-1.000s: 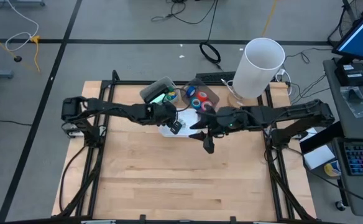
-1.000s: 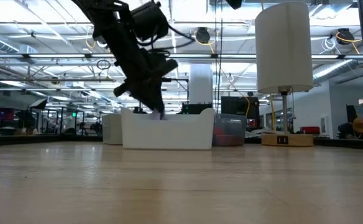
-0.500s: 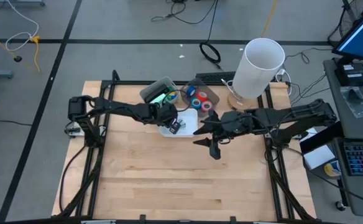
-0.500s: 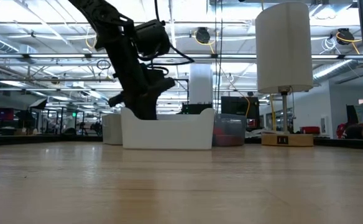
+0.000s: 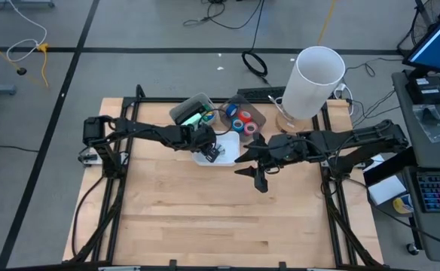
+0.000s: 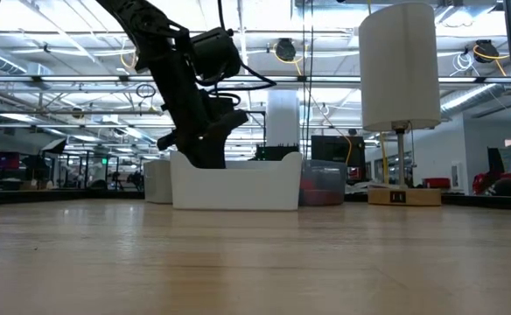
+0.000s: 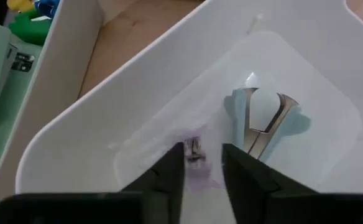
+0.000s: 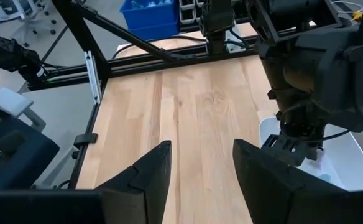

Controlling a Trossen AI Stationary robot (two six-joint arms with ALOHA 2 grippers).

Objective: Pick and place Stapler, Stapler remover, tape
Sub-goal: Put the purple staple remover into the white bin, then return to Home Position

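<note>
Left gripper (image 7: 203,163): fingers (image 7: 169,177) stand a narrow gap apart, tips down inside the white bin (image 7: 76,134). Between the tips lies a small pale purple item with a metal part on the bin floor; what it is cannot be made out, and whether the pads touch it cannot be told. Just beside it, on the same floor, lies the staple remover (image 7: 265,121), pale blue with metal claws, apart from the fingers. The left arm reaches in from the left side of the tabletop (image 5: 205,218), wrist bent steeply down into the bin; in the low view the bin wall (image 6: 238,185) hides the fingertips.

Right gripper (image 5: 259,181): fingers (image 8: 147,177) part open with bare tabletop between them, holding nothing. It hangs over the tabletop near the bin's right side, the arm stretched in from the right edge.

Tape rolls (image 5: 241,122), blue, red and pink, sit in a clear container behind the bin. A second container (image 5: 191,111) with green contents stands to the left of that one; its contents are too small to name. A tall white cylinder (image 5: 316,81) stands at the far right corner.
</note>
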